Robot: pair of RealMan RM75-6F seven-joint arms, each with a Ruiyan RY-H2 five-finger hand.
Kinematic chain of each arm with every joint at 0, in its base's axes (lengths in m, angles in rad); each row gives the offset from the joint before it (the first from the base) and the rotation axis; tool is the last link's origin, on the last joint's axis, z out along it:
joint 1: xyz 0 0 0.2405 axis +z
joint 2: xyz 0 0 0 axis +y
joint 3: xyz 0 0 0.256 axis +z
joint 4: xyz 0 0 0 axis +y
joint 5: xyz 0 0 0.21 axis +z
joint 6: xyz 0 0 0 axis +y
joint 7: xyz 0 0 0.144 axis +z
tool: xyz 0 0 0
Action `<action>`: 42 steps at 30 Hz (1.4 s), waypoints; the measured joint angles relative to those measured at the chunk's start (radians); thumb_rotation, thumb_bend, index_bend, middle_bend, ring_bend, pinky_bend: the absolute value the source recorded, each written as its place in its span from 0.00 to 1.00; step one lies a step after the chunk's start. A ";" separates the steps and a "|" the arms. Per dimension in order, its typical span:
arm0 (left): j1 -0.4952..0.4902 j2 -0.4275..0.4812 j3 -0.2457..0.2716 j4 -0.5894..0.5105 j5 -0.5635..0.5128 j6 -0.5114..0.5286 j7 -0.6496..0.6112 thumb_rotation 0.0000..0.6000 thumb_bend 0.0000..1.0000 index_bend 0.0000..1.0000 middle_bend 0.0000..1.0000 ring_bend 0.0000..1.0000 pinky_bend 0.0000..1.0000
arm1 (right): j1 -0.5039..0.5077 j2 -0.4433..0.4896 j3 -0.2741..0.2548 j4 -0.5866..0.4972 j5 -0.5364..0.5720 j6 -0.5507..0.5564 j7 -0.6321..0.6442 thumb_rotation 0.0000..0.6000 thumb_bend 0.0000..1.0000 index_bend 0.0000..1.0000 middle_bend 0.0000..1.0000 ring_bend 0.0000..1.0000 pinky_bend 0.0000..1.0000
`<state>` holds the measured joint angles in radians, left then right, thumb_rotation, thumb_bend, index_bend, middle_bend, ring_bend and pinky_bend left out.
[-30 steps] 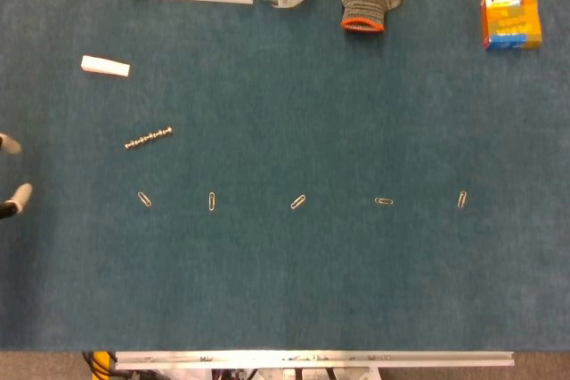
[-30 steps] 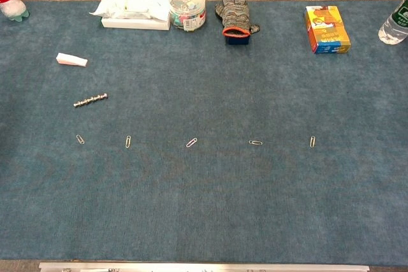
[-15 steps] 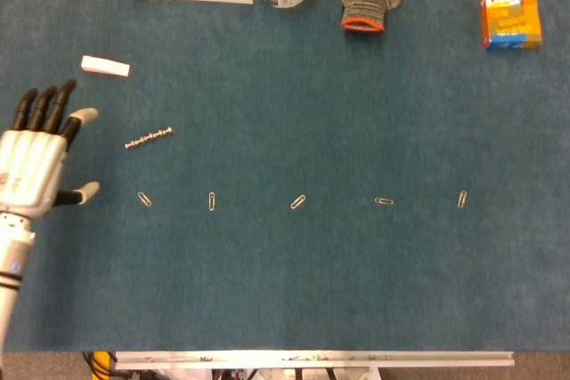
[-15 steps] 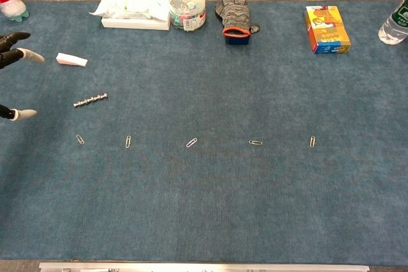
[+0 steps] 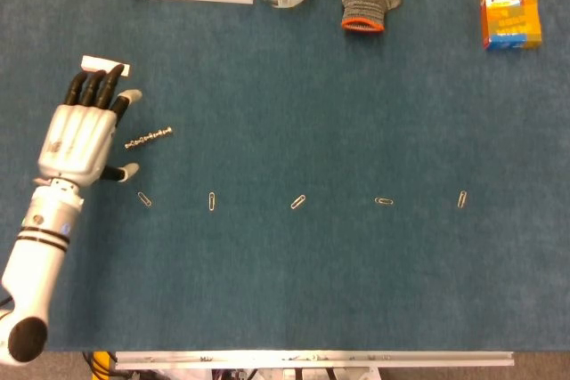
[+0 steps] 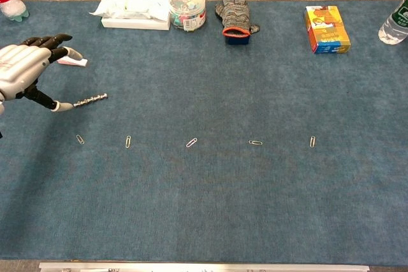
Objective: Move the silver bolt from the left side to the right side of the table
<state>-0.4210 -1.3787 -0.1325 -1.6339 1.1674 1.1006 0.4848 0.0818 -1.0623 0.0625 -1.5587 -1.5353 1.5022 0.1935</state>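
left hand (image 5: 82, 136): spread, holding nothing, over the desk's (image 5: 294, 291) left side, just left of the silver bolt (image 5: 148, 138)
silver bolt: lies flat on the left side, slightly slanted, between thumb and fingertips in the head view, apart from both
white block (image 6: 75, 62): near the fingertips
paper clips (image 5: 298, 202): a row across the desk, below the bolt
right hand: not visible in either view
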 measured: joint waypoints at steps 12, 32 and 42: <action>-0.078 -0.081 -0.019 0.093 -0.127 -0.052 0.084 1.00 0.07 0.19 0.00 0.00 0.02 | 0.001 0.003 -0.001 0.000 -0.003 -0.004 0.006 1.00 0.21 0.15 0.02 0.06 0.36; -0.132 -0.149 -0.010 0.202 -0.252 -0.070 0.131 1.00 0.07 0.19 0.00 0.00 0.02 | 0.000 0.001 -0.005 -0.004 -0.013 -0.001 -0.007 1.00 0.21 0.15 0.02 0.06 0.36; -0.154 -0.174 -0.004 0.267 -0.289 -0.100 0.123 1.00 0.07 0.19 0.00 0.00 0.02 | 0.002 -0.002 -0.004 -0.004 -0.011 -0.006 -0.015 1.00 0.21 0.15 0.02 0.06 0.36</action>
<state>-0.5750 -1.5531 -0.1363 -1.3664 0.8779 1.0003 0.6079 0.0842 -1.0640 0.0583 -1.5630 -1.5461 1.4960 0.1782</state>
